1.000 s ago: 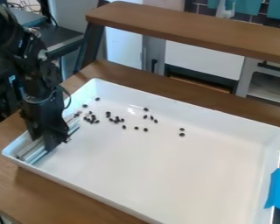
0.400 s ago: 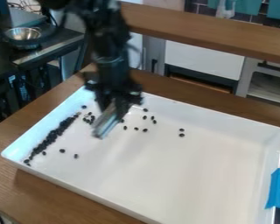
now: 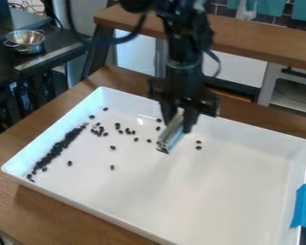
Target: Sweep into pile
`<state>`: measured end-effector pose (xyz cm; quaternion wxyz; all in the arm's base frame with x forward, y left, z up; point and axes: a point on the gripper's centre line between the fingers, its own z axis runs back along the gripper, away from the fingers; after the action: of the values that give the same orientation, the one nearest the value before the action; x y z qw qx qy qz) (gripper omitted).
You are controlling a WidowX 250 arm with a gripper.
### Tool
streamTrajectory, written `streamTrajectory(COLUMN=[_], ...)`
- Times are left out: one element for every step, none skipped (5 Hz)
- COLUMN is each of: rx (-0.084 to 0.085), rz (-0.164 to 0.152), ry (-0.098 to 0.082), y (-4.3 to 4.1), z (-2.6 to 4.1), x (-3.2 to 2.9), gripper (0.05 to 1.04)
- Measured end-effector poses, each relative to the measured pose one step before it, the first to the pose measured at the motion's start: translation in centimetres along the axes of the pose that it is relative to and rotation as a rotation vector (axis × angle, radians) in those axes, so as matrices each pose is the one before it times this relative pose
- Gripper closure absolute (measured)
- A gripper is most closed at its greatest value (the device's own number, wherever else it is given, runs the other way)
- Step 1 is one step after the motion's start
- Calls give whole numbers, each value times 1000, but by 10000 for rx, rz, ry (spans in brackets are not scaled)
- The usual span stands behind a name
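Observation:
Toward the back of the white tray, right of its middle, my gripper hangs shut on a silvery, pale sweeping tool. The tool is tilted, its lower end low over the tray floor; whether it touches cannot be told. A dense slanting row of dark beans lies along the tray's left side. More loose beans are scattered from the row's upper end toward the tool. Two single beans sit right of the row, and another pair lies right of the tool.
The white tray has raised walls and stands on a wooden table. Blue tape covers part of its right wall. A wooden shelf crosses behind, and a metal bowl sits on a dark surface at the upper left.
The gripper has moved right with the tool, from the tray's left side to behind its middle. The bean row is uncovered, and a few loose beans lie farther right than before.

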<state>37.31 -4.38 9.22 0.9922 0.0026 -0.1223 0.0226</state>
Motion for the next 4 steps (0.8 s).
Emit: streamTrajectory(rx=[305, 210, 181, 149], rz=[-268, 11, -36, 41], ry=[283, 114, 134, 94], y=[-2729, -1193, -1012, -145], z=[-2422, -1616, -1282, -904], x=[-25, 276, 54, 97], gripper=[712, 712, 712, 712])
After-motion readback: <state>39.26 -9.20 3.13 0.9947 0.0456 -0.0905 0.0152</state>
